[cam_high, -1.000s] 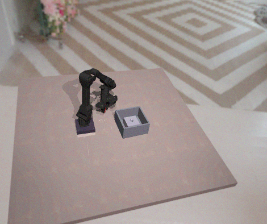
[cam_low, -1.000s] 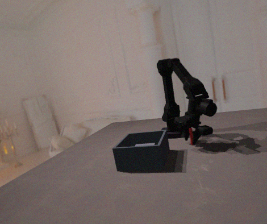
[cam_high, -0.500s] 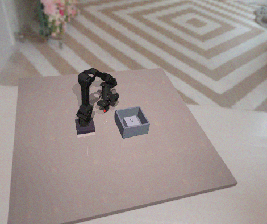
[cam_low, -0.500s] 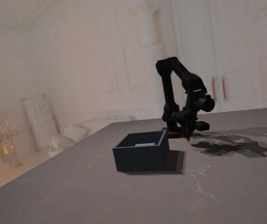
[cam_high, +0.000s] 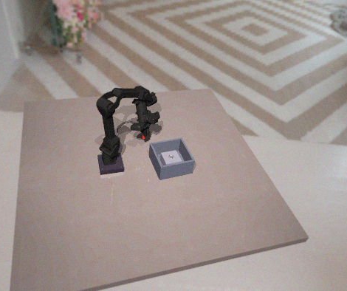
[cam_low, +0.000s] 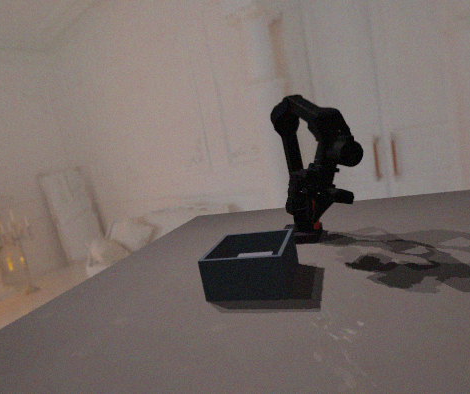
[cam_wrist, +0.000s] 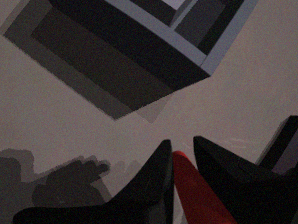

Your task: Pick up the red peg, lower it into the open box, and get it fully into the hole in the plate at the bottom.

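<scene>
My gripper is shut on the red peg. In the wrist view the peg slants between the two dark fingers, with its rounded end near their tips. The gripper and peg are off the table, outside the box, behind its left corner in the top view. The open blue-grey box stands on the table. The pale plate lies at its bottom, with a small dark mark in its middle; the hole is too small to make out.
The arm's base stands left of the box in the top view. The box walls rise around the plate. The arm's shadow falls on the table. The table's right edge lies beyond the box in the top view.
</scene>
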You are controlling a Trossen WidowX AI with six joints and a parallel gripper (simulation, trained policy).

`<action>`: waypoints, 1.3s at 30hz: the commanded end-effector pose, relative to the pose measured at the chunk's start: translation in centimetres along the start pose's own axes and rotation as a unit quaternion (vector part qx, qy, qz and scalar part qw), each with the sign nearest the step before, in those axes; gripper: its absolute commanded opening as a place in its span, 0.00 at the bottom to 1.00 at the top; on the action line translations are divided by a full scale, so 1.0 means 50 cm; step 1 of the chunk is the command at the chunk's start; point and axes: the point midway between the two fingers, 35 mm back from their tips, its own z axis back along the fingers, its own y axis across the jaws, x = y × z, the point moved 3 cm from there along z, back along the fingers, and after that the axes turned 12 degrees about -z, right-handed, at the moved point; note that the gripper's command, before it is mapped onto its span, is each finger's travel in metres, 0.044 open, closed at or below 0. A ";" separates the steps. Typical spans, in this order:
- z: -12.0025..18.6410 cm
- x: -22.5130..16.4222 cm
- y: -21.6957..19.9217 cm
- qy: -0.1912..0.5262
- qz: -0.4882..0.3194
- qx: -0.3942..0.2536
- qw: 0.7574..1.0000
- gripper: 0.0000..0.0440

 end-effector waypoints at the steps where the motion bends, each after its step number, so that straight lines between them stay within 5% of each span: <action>1: 0.009 0.027 0.001 -0.011 -0.018 0.004 1.000 0.00; 21: -0.018 0.208 0.019 -0.048 -0.119 0.015 0.992 0.00; 39: -0.115 0.327 0.023 -0.032 -0.103 0.016 0.994 0.00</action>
